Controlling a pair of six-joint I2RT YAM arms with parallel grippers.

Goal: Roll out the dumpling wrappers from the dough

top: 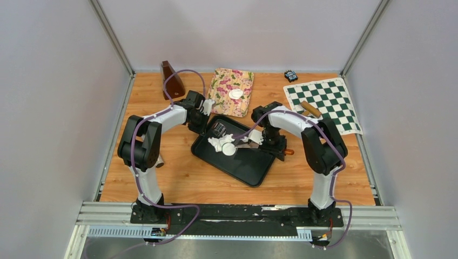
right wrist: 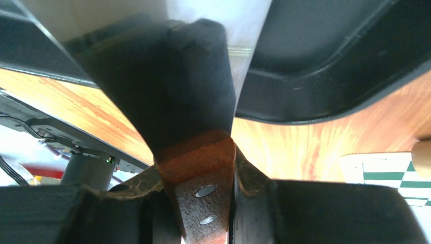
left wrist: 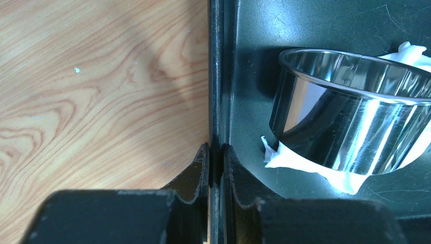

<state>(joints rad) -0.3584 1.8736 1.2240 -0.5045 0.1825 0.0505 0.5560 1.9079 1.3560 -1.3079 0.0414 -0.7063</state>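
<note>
Plainly, the left jaws are pinched shut on the raised rim of the black tray (left wrist: 216, 76), one finger outside over the wooden surface (left wrist: 101, 91) and one inside. Just beside them stands a shiny metal ring cutter (left wrist: 350, 122), pressed onto a ragged sheet of white dough (left wrist: 305, 165). The cutter's far side is cut off by the frame, and most of the dough is hidden beneath it.

The right jaws are clamped on the red-brown wooden handle of a scraper (right wrist: 201, 178), which shows two metal rivets. Its dark blade rises out of focus, and its tip is lost against a pale blur (whether it touches the dough I cannot tell).

From above, one of the dumpling wrappers (top: 229, 149), a neat white disc, lies in the tray against the dough lump, between the two arms. Another rests on a floral cloth (top: 227, 100) behind the tray.

Farther out, a brown metronome (top: 172, 80) stands at the back left. A green-and-white chequered mat (top: 329, 97) lies at the back right, with a wooden rolling pin (top: 310, 109) on it. A small black device (top: 291, 75) sits behind the mat, any marking on it too small to read.
</note>
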